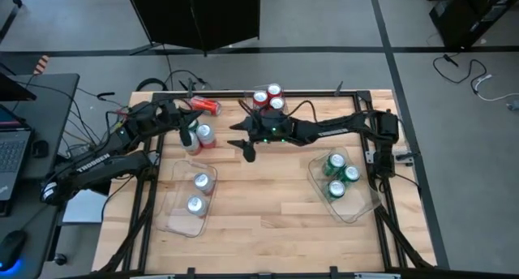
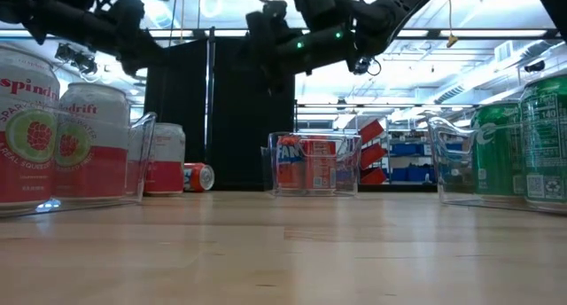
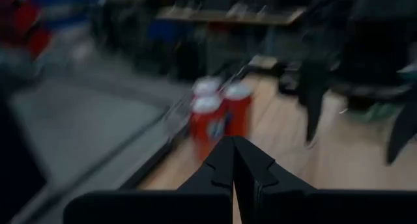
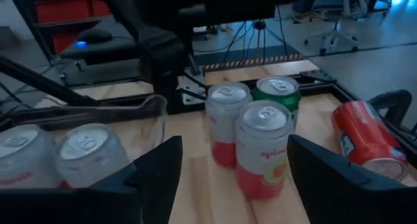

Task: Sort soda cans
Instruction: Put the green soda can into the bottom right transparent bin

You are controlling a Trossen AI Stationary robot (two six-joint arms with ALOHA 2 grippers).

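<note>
Reading the table from above as a dial, with twelve at its back edge, my right pincer [image 4: 232, 146] hangs just left of the centre, pointing toward nine. Its jaws stand wide. Beyond and below them, closest to me, a white-and-pink can [image 4: 263, 149] stands upright, clear of the jaws, so nothing is gripped.

Just behind that can, toward ten, a second white can [image 4: 227, 123] stands beside it, and a green can [image 4: 278, 94] stands at their back. All three are close together on the bare wood.

Farther on, toward eleven, a red can [image 4: 361, 142] lies on its side near the table's frame.

At about eight sits the left bin [image 1: 166, 218], holding two white cans [image 1: 201, 180] upright. At three sits the right bin [image 1: 357, 206], with three green cans [image 1: 335, 161] in it. At twelve, against the back edge, the back bin [image 2: 271, 163] holds three red cans [image 1: 274, 91], all upright.

My left pincer [image 3: 233, 152] is up over the ten o'clock corner, its jaws pressed together with nothing between them.
</note>
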